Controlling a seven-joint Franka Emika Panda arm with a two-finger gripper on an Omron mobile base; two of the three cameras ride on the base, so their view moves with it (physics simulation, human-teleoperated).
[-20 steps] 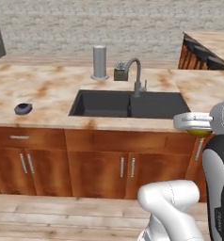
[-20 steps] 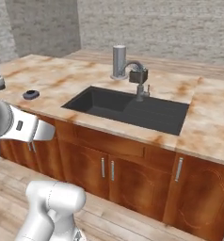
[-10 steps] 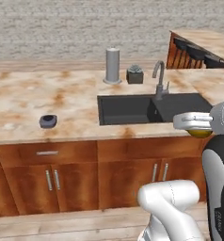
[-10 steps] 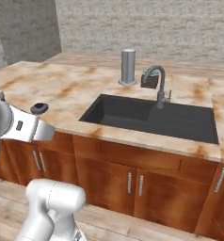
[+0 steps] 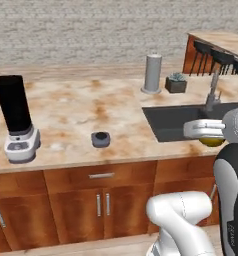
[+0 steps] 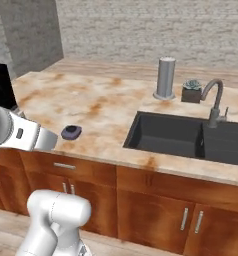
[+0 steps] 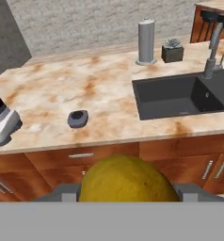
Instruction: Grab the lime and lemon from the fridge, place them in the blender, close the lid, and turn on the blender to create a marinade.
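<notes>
Counter (image 5: 81,107) spans the frame, marbled tan/orange top over brown cabinets (image 5: 66,205) w/ metal pulls. I'm facing it from floor level, arm held short of the edge.

Sink (image 6: 191,135), dark double basin, set in counter's right part; curved faucet (image 6: 214,102) at its back rim.

Blender (image 5: 17,120) stands on counter at far left in left base view: tall black jar on white-grey base, top open, no cap on it. In hand view just its base (image 7: 2,124) and lower jar show at left edge.

Grey canister (image 5: 152,74) upright at back of counter, near sink's rear-left corner. Small dark pot w/ a green plant (image 5: 176,83) just beside it, to its right.

Lid (image 5: 100,139), dark grey round cap, lies flat on counter betw. blender and sink, nearer front edge, well apart from both.

Gripper (image 5: 211,135) in left base view at right, over the counter's front edge by the sink. Closed around lemon (image 7: 127,181): yellow fruit sits betw. the fingers, filling bottom centre of hand view; in left base view its lower yellow edge (image 5: 212,142) peeks out below the hand.
</notes>
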